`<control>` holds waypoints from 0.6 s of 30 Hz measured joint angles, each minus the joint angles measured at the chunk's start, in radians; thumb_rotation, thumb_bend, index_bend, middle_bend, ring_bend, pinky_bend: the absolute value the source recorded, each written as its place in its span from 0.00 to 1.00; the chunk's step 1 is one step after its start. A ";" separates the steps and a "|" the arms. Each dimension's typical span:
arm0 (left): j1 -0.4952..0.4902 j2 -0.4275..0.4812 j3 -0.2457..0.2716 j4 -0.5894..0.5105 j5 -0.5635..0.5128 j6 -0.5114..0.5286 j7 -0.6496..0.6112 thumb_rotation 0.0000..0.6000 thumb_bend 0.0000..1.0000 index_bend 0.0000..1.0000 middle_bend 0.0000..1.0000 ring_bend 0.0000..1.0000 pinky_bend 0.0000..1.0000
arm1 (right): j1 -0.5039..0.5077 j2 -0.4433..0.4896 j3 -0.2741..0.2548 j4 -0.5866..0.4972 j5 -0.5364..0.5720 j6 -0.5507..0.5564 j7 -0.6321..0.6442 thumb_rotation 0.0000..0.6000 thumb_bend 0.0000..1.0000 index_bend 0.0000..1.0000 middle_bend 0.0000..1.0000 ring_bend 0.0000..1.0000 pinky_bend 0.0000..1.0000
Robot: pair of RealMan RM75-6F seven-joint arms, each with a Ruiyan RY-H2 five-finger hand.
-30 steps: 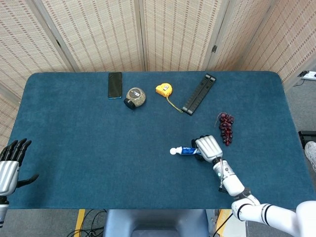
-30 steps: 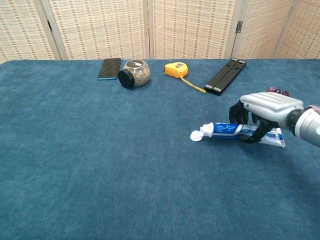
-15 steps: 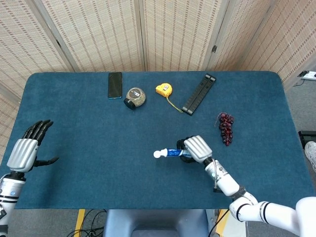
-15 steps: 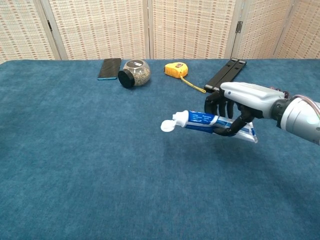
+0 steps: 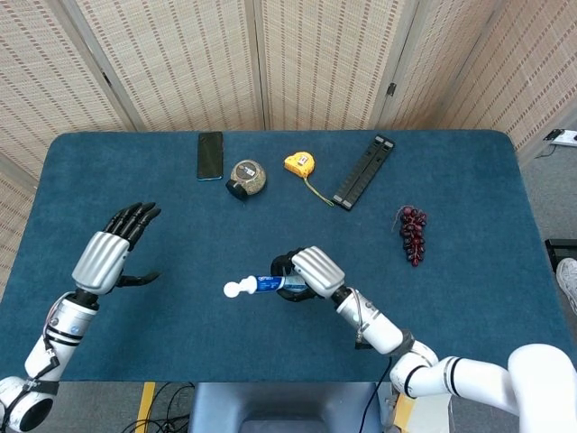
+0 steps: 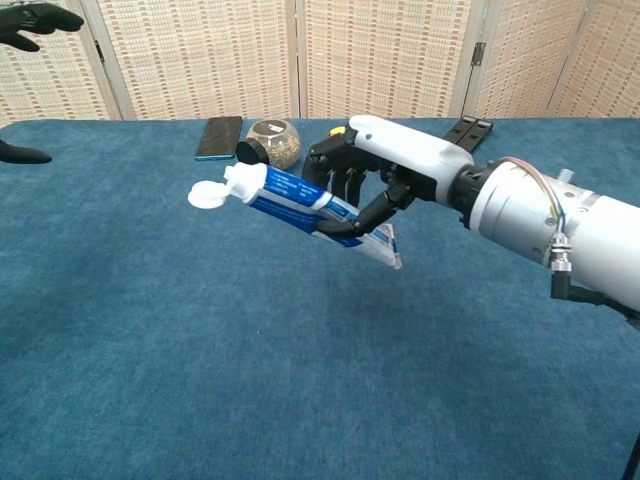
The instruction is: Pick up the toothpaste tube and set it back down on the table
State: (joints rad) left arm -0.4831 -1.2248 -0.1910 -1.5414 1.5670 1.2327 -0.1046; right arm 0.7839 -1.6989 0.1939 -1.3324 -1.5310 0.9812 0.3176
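Wide blue table [image 5: 469,298] below. Right robot hand [image 5: 311,271] clamped round the toothpaste tube [image 6: 300,205] at mid-body, aloft, cap leftward. Left robot hand [image 5: 110,251] spread, holding nothing. Probably light, soft, squashable (firmest near the cap).

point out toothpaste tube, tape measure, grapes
toothpaste tube [image 6: 290,197]: chest view, blue middle of the body.
tape measure [image 5: 299,163]: head view, yellow case.
grapes [image 5: 414,233]: head view, middle of the bunch.
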 measured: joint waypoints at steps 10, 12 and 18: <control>-0.055 -0.048 0.013 -0.016 0.027 -0.014 0.016 1.00 0.14 0.00 0.05 0.04 0.14 | 0.045 -0.049 0.025 0.039 0.019 0.000 0.050 1.00 0.56 0.66 0.64 0.50 0.47; -0.060 -0.057 0.017 -0.017 0.031 -0.012 0.025 1.00 0.14 0.00 0.05 0.04 0.14 | 0.048 -0.055 0.029 0.044 0.023 0.005 0.058 1.00 0.56 0.66 0.64 0.50 0.47; -0.074 -0.083 0.027 -0.027 0.033 -0.009 0.031 1.00 0.14 0.00 0.05 0.04 0.14 | 0.052 -0.078 0.037 0.065 0.030 0.034 0.079 1.00 0.56 0.66 0.64 0.50 0.47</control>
State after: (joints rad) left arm -0.5571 -1.3078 -0.1642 -1.5688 1.6000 1.2235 -0.0739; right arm 0.8363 -1.7769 0.2308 -1.2678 -1.5007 1.0147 0.3968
